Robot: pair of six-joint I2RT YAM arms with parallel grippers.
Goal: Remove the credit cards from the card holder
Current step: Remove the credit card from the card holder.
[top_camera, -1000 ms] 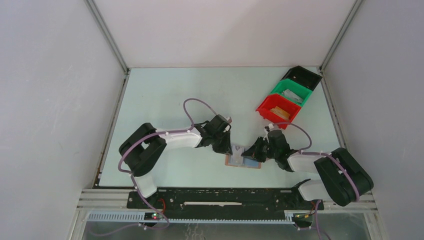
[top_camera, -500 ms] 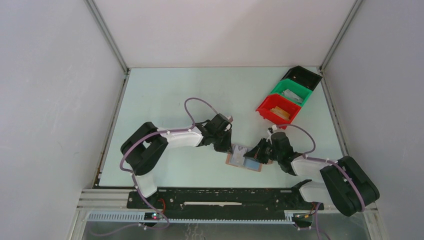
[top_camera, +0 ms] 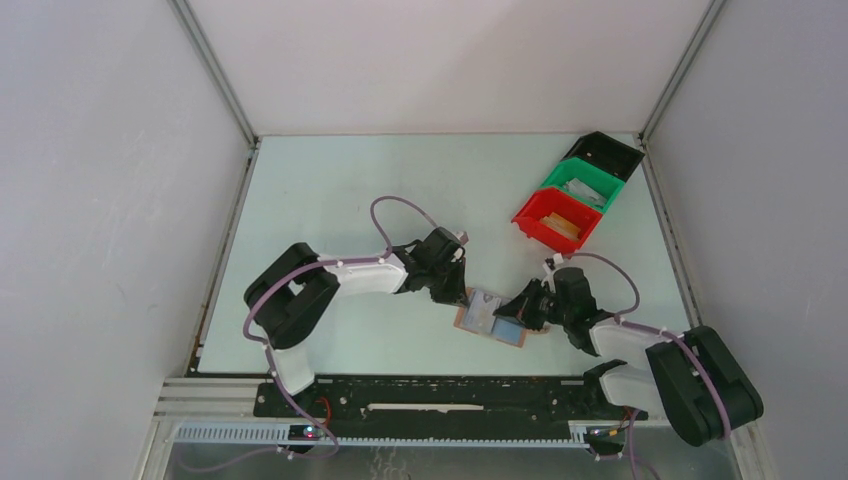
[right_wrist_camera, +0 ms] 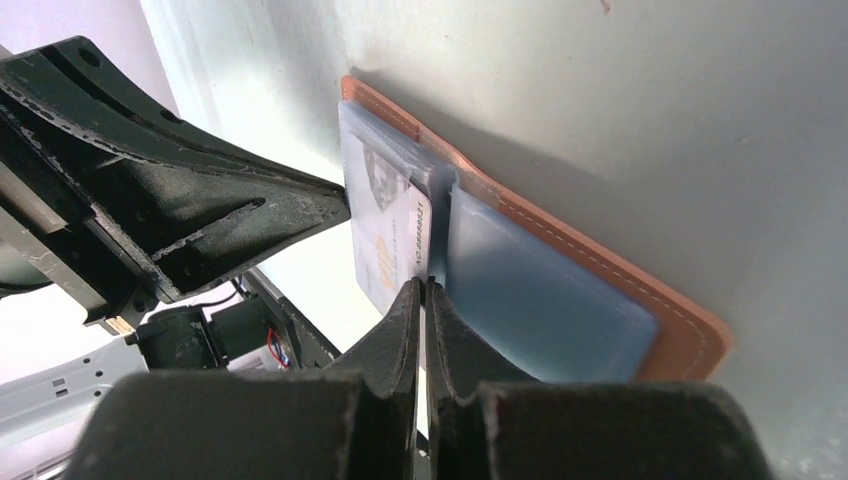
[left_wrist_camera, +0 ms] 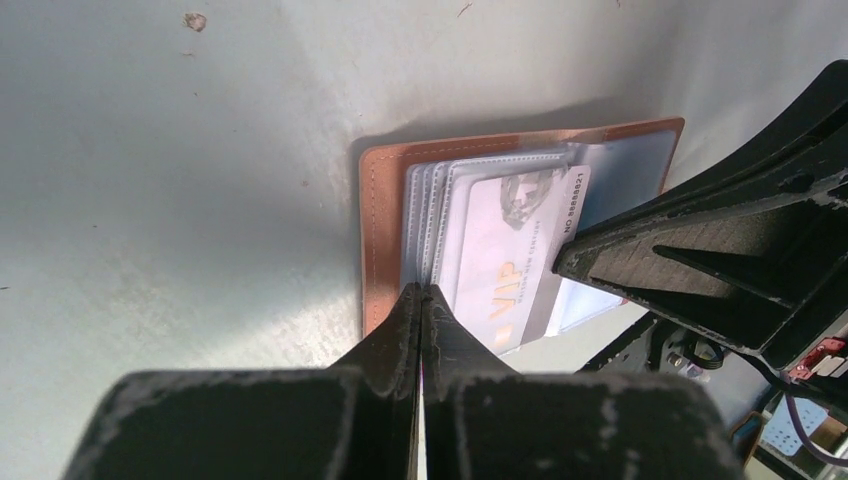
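The open card holder (left_wrist_camera: pixel 382 230) is laid on the bench (top_camera: pixel 400 180). The left gripper (left_wrist_camera: pixel 421 290) jaws are closed on its clear sleeves (left_wrist_camera: pixel 425 215). The right gripper (right_wrist_camera: pixel 425 283) jaws are closed on the VIP card (right_wrist_camera: pixel 385 235) edge.

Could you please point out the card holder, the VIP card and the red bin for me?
card holder (left_wrist_camera: pixel 378 230), left wrist view, brown leather edge.
VIP card (left_wrist_camera: pixel 515 265), left wrist view, middle of its face.
red bin (top_camera: pixel 538 232), top external view, near wall.

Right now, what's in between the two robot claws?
The open brown card holder lies between the left gripper and right gripper, a pale VIP card in its clear sleeves; the top view shows it.
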